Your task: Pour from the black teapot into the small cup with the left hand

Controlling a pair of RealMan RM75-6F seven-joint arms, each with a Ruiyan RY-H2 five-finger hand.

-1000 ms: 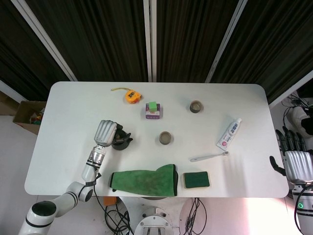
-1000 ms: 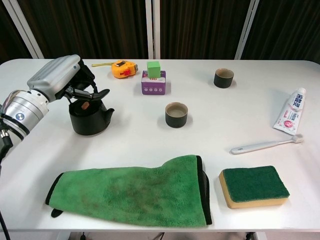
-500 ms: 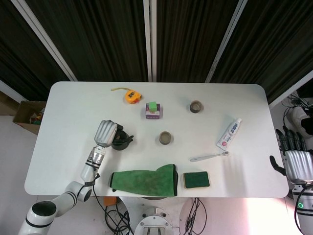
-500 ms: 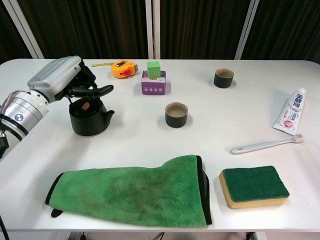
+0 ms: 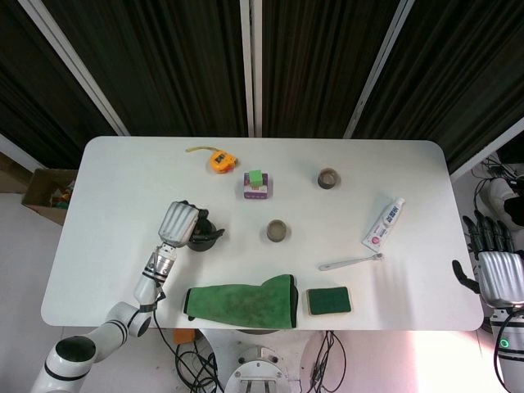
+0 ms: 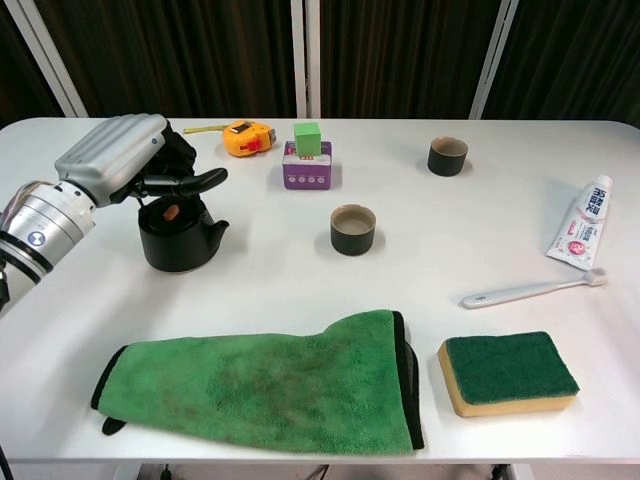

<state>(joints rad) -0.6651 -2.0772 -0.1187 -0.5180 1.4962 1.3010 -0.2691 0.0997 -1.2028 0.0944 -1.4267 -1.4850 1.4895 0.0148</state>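
Chest view: left robot hand [image 6: 125,160], fingers apart, hides black teapot's [image 6: 178,235] handle; grip unclear.

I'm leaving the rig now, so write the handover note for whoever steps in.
Left robot hand: above the black teapot, fingers apart, no grip on it that I can see.
Right robot hand: off the table's right edge, fingers apart, holding nothing.
Black teapot: upright on the table, left side.
Small cup: mid-table, right of the teapot; a second cup stands farther back.
Done: teapot grasped and set down; the hand is now letting go.
Left: finish releasing the teapot, draw the hand away.
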